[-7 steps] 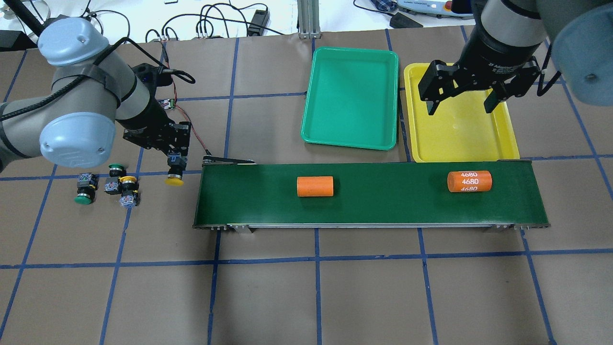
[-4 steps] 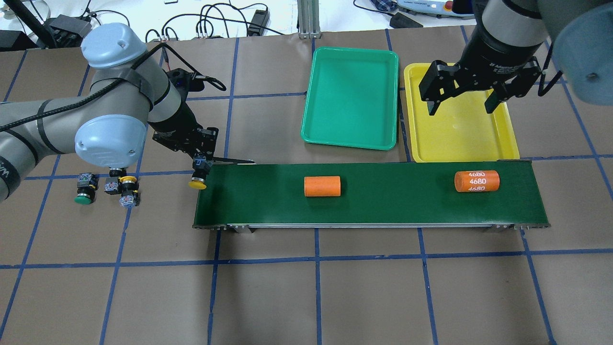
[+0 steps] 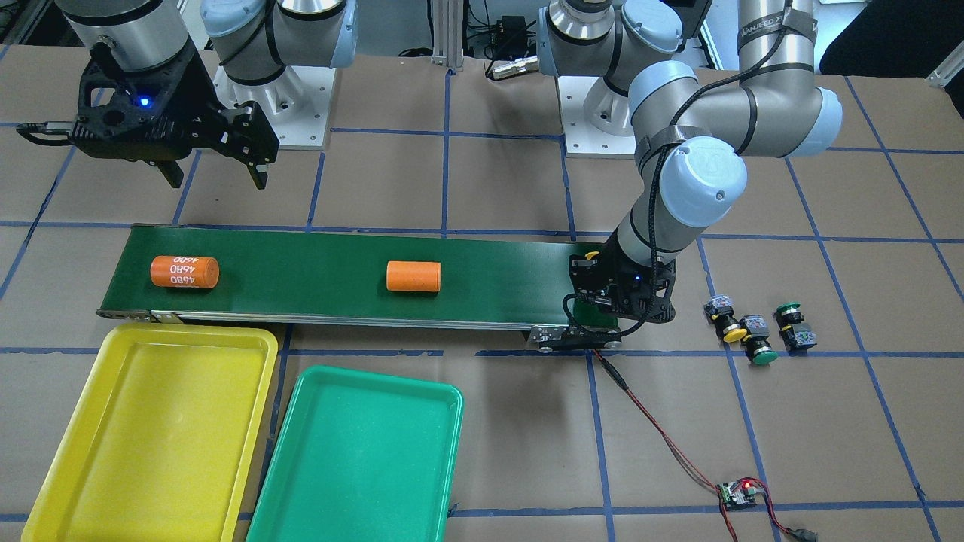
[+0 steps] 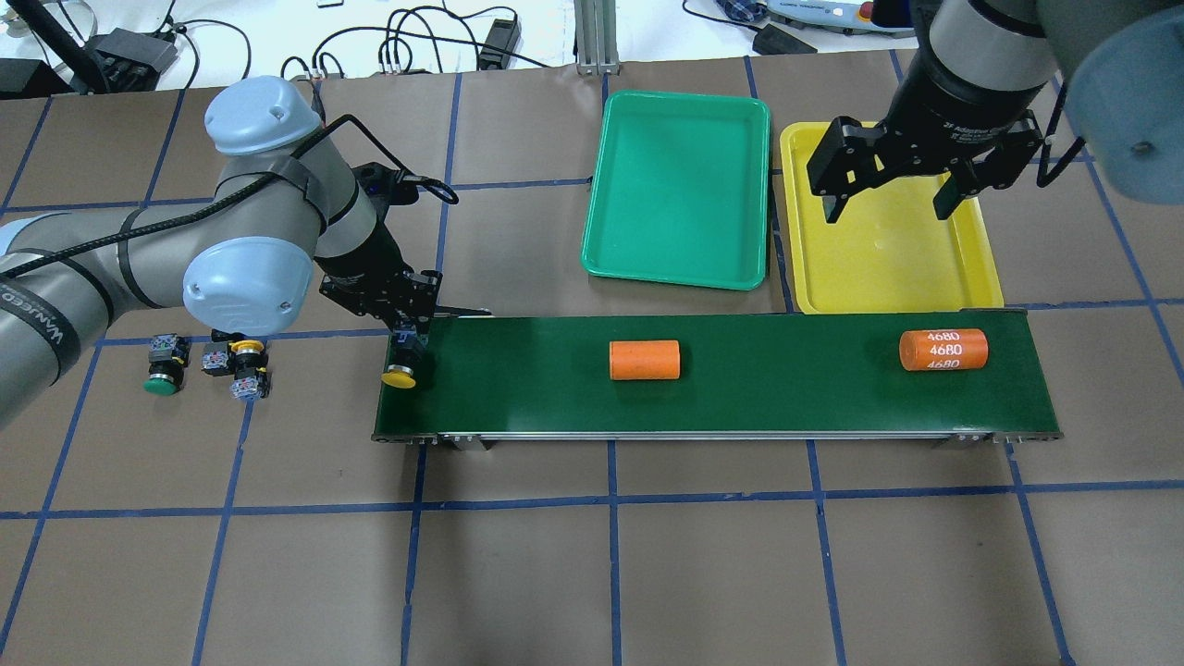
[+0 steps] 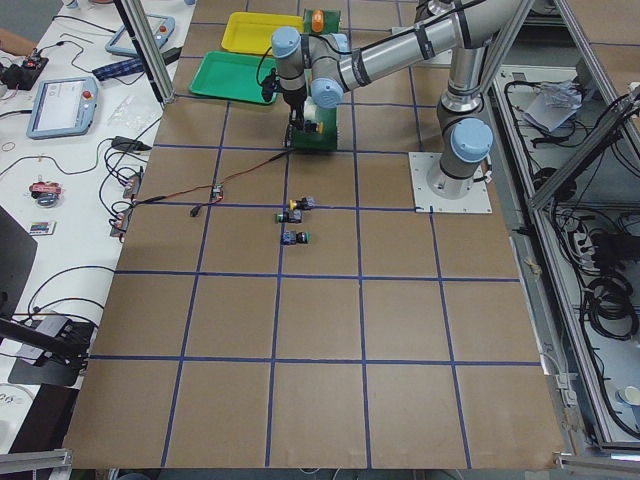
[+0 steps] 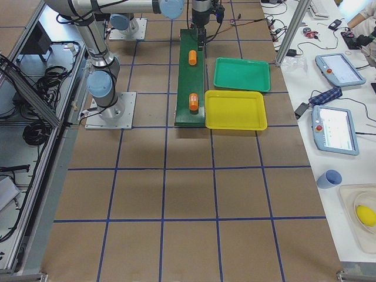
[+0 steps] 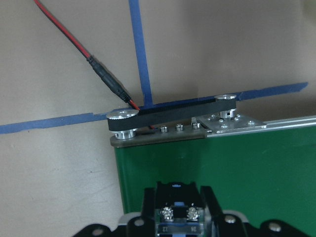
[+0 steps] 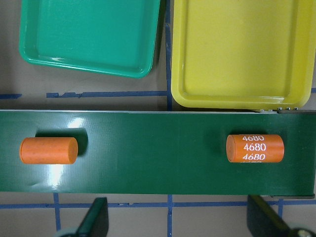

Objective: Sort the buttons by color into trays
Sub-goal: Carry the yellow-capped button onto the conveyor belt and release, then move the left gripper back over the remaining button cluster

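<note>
My left gripper (image 4: 407,344) is shut on a yellow button (image 4: 399,377), cap pointing sideways, over the left end of the dark-green conveyor belt (image 4: 740,398). The left wrist view shows the button's block (image 7: 180,216) clamped between the fingers. Three more buttons lie on the table to the left: a green one (image 4: 162,381), a yellow one (image 4: 248,350) and another half hidden under my arm (image 4: 217,359). My right gripper (image 4: 888,199) hangs open and empty above the belt, by the yellow tray (image 4: 888,268). The green tray (image 4: 675,185) lies beside it.
Two orange cylinders ride the belt, a plain one (image 4: 645,360) at mid-belt and one marked 4680 (image 4: 943,350) near the right end. A red-black cable (image 3: 648,429) runs from the belt's end to a small circuit board (image 3: 738,493).
My left gripper has carried the yellow button rightwards from beside the belt to over its left end. Both orange cylinders have drifted right on the belt. The right arm has stayed still.
</note>
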Robot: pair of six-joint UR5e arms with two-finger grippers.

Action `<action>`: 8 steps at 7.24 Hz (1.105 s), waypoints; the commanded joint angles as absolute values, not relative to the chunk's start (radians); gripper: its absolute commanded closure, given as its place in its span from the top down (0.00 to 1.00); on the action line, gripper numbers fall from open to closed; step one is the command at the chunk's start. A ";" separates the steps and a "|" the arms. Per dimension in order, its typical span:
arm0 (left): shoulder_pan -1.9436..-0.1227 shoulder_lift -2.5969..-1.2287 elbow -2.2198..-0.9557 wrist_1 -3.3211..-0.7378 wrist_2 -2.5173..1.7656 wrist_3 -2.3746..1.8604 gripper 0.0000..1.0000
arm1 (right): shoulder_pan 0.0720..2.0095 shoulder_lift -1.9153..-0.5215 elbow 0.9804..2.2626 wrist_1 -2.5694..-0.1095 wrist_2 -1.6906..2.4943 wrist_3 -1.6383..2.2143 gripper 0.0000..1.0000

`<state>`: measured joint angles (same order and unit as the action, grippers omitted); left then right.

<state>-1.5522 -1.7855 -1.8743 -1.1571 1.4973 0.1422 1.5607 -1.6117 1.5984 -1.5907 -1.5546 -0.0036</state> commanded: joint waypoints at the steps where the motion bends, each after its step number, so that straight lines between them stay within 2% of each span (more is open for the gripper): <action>1: -1.551 -1.792 -1.879 -1.173 1.494 0.143 0.99 | 1.562 -1.614 1.598 -1.591 -1.554 -0.006 1.00; 4: -1.565 -1.722 -1.850 -1.186 1.464 0.141 1.00 | 1.563 -1.614 1.601 -1.592 -1.552 -0.005 1.00; 6: -1.531 -1.646 -1.723 -1.409 1.546 0.150 1.00 | 1.563 -1.614 1.603 -1.592 -1.552 -0.005 1.00; 8: -1.388 -1.658 -1.690 -1.456 1.660 0.251 1.00 | 1.563 -1.614 1.603 -1.592 -1.552 -0.005 1.00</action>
<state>-1.4775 -1.6509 -1.7081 -1.4295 1.6150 0.1789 1.5631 -1.6131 1.6029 -1.5922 -1.5524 -0.0047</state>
